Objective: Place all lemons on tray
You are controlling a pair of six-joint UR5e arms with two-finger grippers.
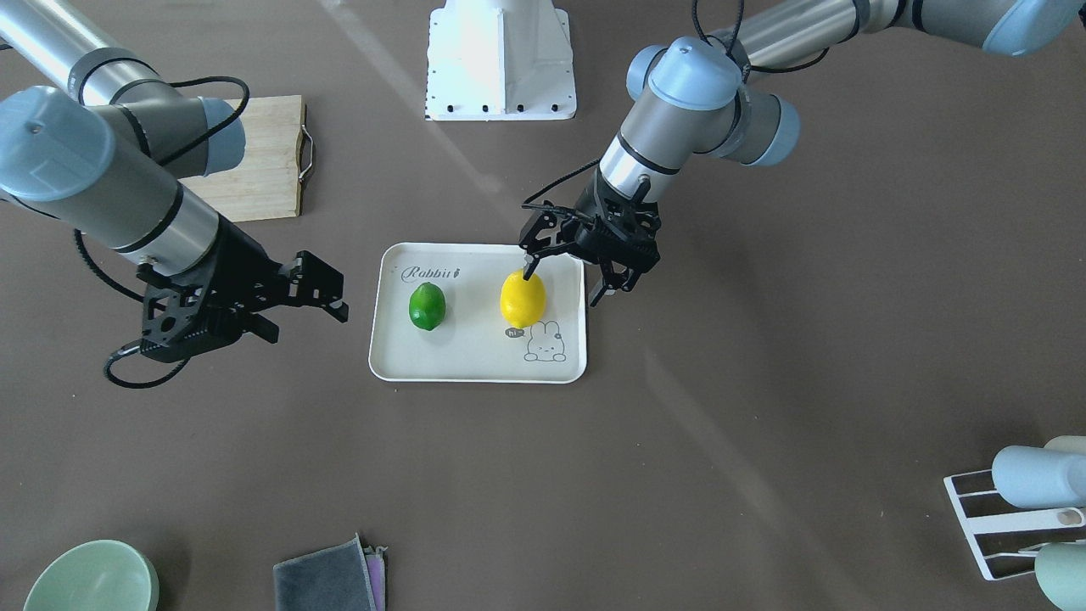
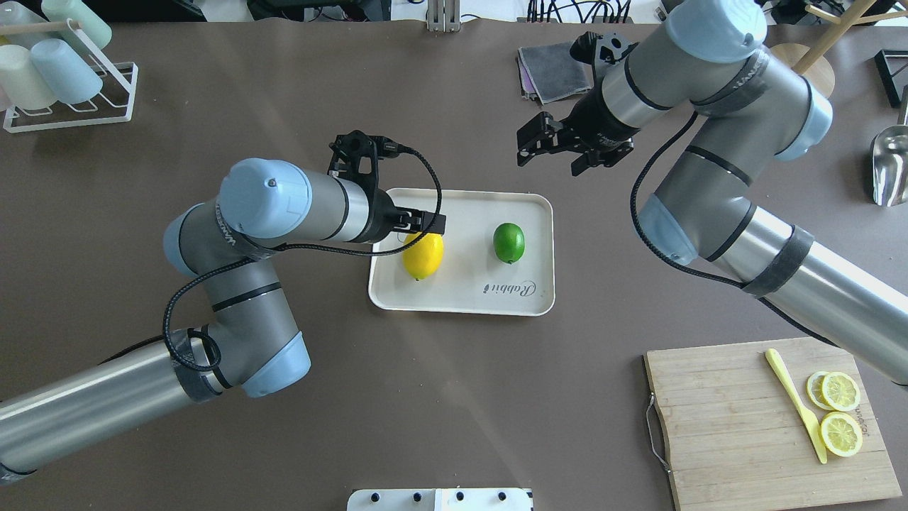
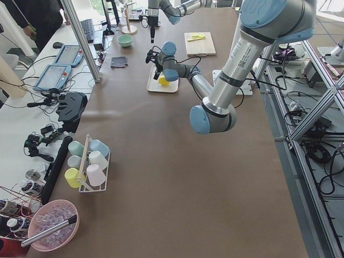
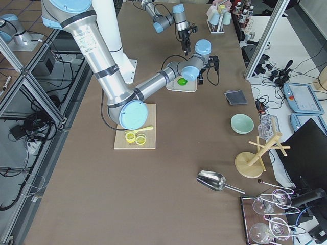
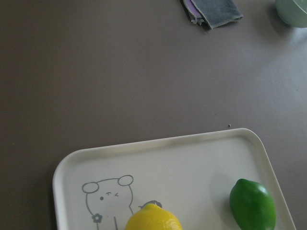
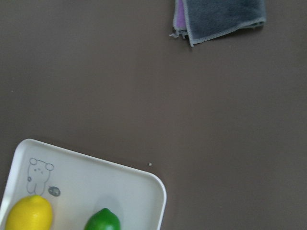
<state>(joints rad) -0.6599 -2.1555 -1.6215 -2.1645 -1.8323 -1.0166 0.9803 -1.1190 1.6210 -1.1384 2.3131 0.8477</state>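
Note:
The cream tray (image 1: 475, 367) with "Rabbit" lettering lies mid-table, also in the overhead view (image 2: 461, 301). The yellow lemon (image 1: 523, 299) and the green lemon (image 1: 427, 305) both rest on it, apart from each other; they also show overhead, yellow (image 2: 423, 255) and green (image 2: 508, 243). My left gripper (image 1: 567, 284) is open well above the tray's edge, one fingertip (image 1: 530, 270) high above the yellow lemon. My right gripper (image 1: 305, 310) is open and empty, off the tray on the green lemon's side, also seen overhead (image 2: 557, 152).
A wooden cutting board (image 2: 745, 419) with lemon slices (image 2: 840, 411) and a yellow knife (image 2: 794, 401) lies by the right arm. A grey cloth (image 2: 553, 67), a green bowl (image 1: 89, 581) and a cup rack (image 2: 64, 71) stand along the far side.

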